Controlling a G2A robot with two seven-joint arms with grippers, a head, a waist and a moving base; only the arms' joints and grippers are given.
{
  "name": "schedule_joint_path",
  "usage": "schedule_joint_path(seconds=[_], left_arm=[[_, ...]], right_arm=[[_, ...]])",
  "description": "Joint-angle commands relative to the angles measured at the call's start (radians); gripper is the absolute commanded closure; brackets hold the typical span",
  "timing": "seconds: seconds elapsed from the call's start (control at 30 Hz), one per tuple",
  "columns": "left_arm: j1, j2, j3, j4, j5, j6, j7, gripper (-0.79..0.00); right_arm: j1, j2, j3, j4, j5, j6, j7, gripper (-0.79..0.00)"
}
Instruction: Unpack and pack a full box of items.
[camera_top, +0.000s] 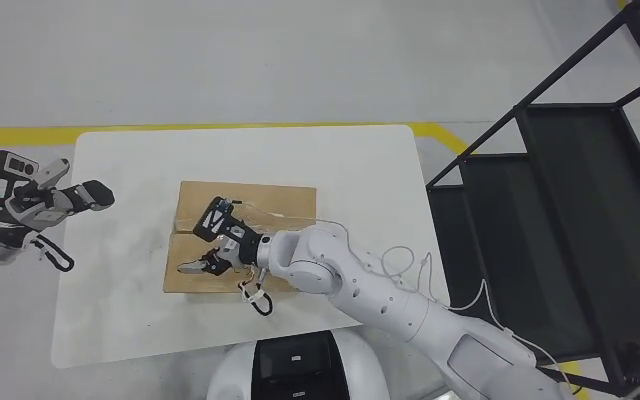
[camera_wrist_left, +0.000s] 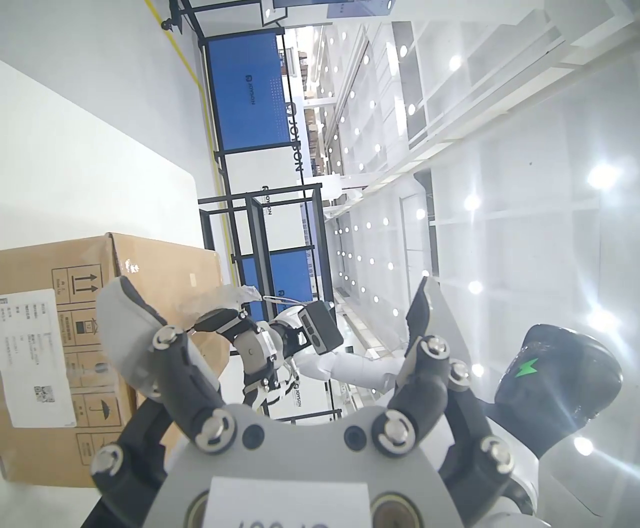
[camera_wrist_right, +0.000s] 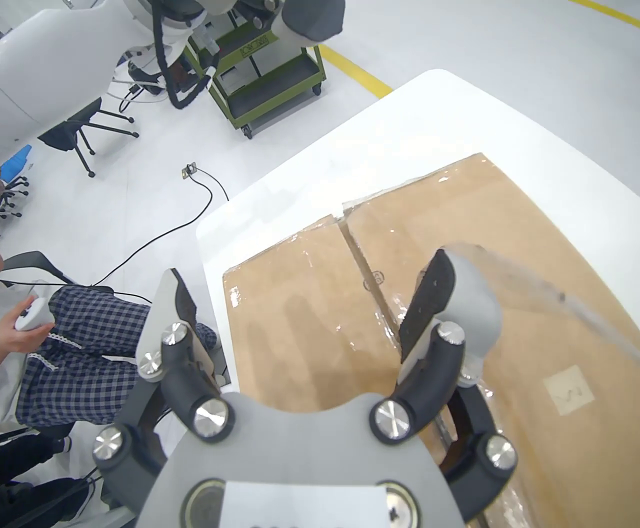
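In the top view a brown cardboard box (camera_top: 285, 202) lies with its flaps closed on the middle of the white rounded tabletop (camera_top: 350, 160), nearer the robot's left side. The right hand (camera_top: 200, 266) is over the near part of the box top, its arm coming in from the robot's right. The left hand (camera_top: 85, 190) hangs at the tabletop's left edge, well apart from the box. In the left wrist view the left hand (camera_wrist_left: 270, 300) has its two fingers spread wide with nothing between them. It faces the side of the box (camera_wrist_left: 150, 270), which bears a white label (camera_wrist_left: 30, 360) and printed handling marks. Beyond, the right hand (camera_wrist_left: 220, 320) sits at the upper edge of the box, with a piece of crumpled clear tape (camera_wrist_left: 225, 297) just at its fingers. Whether the tape is gripped cannot be told from here. In the right wrist view the right hand (camera_wrist_right: 305, 295) is spread wide above the box top (camera_wrist_right: 500, 210). One finger (camera_wrist_right: 445, 300) is over the cardboard and the other shows against the floor and a seated person beyond the tabletop's (camera_wrist_right: 425, 115) edge. A blurred translucent strip of tape (camera_wrist_right: 540, 290) trails from the outer side of the finger over the box, and glossy tape covers the seam (camera_wrist_right: 357, 257) between the two closed flaps.
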Motion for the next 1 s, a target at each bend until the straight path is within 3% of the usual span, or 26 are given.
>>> schedule_joint_path(seconds=[0.0, 0.27, 0.6, 0.77, 0.97], left_arm=[[0.0, -0.001, -0.001, 0.0, 0.002, 0.003, -0.002, -0.785], [-0.002, -0.001, -0.009, 0.004, 0.014, 0.013, -0.016, -0.785], [-0.024, -0.008, 0.021, 0.004, 0.029, 0.023, -0.021, -0.785], [-0.031, -0.01, 0.029, 0.002, 0.039, 0.026, -0.02, -0.785], [-0.027, -0.011, 0.024, -0.008, 0.05, 0.025, -0.01, -0.785]], right_arm=[[0.0, -0.001, 0.008, -0.002, 0.003, 0.017, 0.015, -0.785], [-0.012, -0.005, 0.017, -0.029, 0.034, -0.005, 0.079, -0.785], [-0.171, 0.059, 0.181, -0.265, -0.076, -0.044, 0.103, -0.785], [-0.164, 0.059, 0.202, -0.21, -0.055, -0.052, 0.094, -0.785], [-0.083, 0.028, 0.143, -0.08, -0.003, -0.037, 0.056, -0.785]])
